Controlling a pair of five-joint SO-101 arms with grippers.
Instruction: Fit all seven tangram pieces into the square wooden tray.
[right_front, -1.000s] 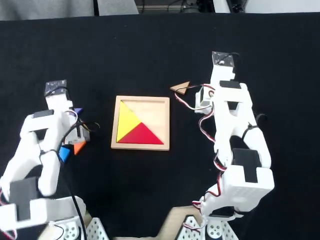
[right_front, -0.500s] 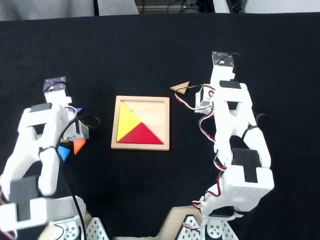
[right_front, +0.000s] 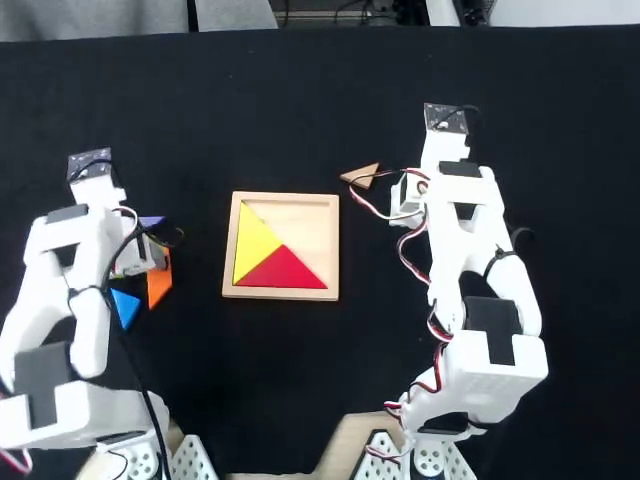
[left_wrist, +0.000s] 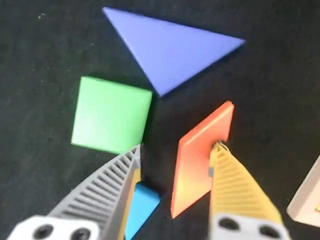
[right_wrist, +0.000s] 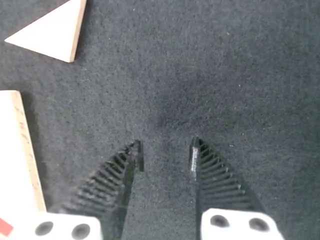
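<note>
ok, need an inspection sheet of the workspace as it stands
Surface: black cloth over the table.
Job's things: wooden tray holds a yellow triangle and a red triangle. A plain wood triangle lies on the cloth off a far tray corner. The purple triangle, green square, orange piece and blue piece lie loose by the left arm.
Clutter: nothing seen.
Grippers: left pincer open over the orange piece; right pincer open over bare cloth.
Cables: servo wires loop along the right arm.
Surroundings: pale backdrop beyond the far edge.
</note>
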